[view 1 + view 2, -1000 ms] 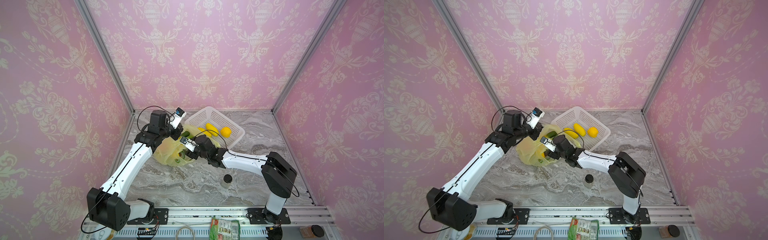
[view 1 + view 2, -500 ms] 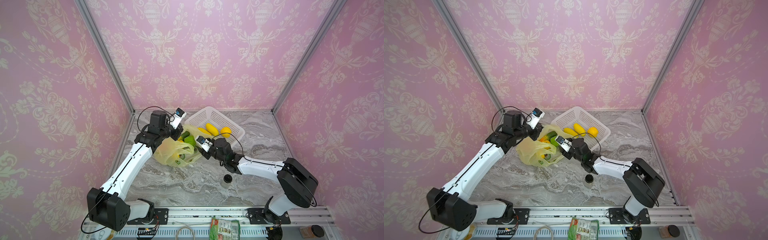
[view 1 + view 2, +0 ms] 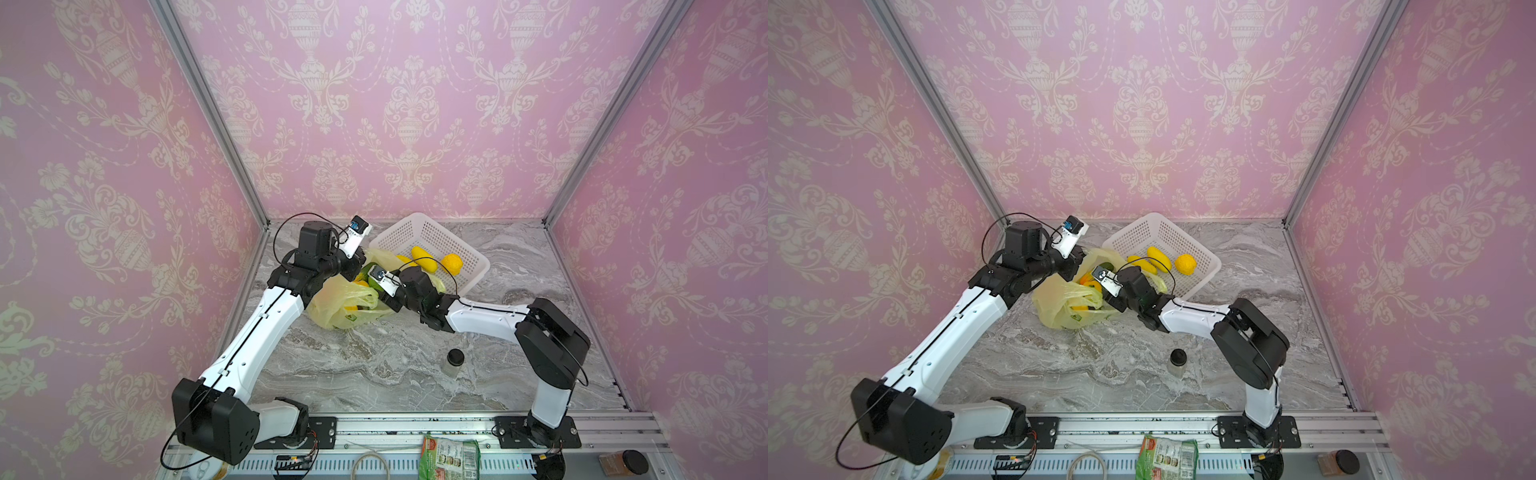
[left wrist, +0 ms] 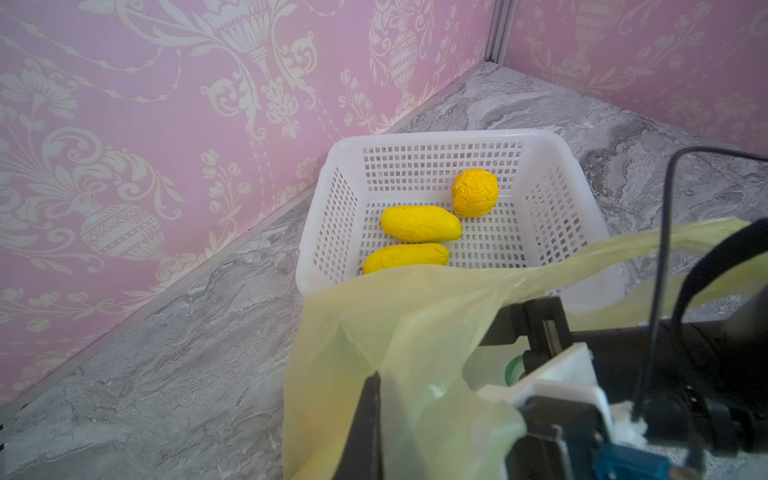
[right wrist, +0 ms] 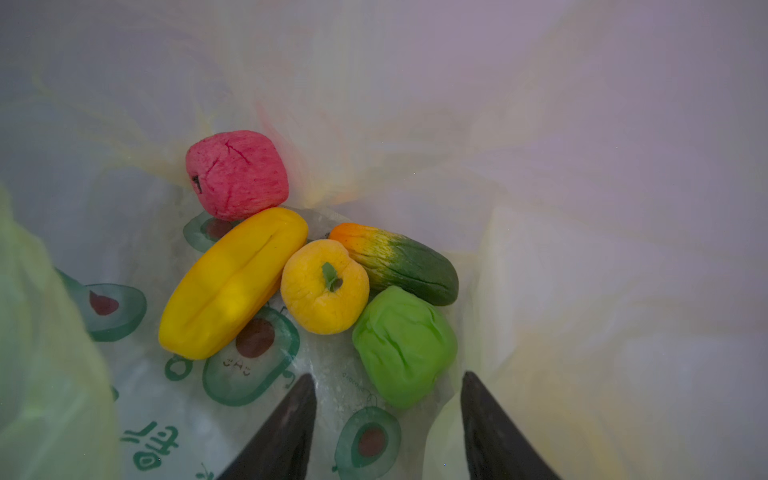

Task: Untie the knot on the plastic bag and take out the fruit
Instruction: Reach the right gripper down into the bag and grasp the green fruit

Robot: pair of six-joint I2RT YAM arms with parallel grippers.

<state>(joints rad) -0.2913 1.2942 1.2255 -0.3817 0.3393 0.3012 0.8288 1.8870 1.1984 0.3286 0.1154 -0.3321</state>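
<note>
The yellow-green plastic bag [image 3: 345, 303] [image 3: 1061, 303] lies open on the marble top in front of the basket; no knot shows. My left gripper [image 4: 376, 378] is shut on the plastic bag's [image 4: 415, 332] rim and holds it up. My right gripper [image 5: 387, 376] is open inside the plastic bag's [image 5: 249, 415] mouth, its tips just short of the green round fruit [image 5: 405, 345]. Beyond that fruit lie an orange-yellow round [image 5: 324, 286], a long yellow piece [image 5: 232, 282], a green-orange oblong [image 5: 399, 266] and a pink round [image 5: 237, 174].
The white perforated basket [image 3: 419, 232] [image 4: 436, 137] stands right behind the bag and holds two long yellow fruits [image 4: 419, 224] and a bumpy yellow ball [image 4: 474, 192]. A small black-lidded jar [image 3: 455, 361] stands in front of the right arm. A green snack packet [image 3: 449, 455] lies at the front rail.
Half a second ago my right gripper had drawn back to the right, towards the basket; now it is inside the bag's mouth again. My left arm has kept still, gripping the bag.
</note>
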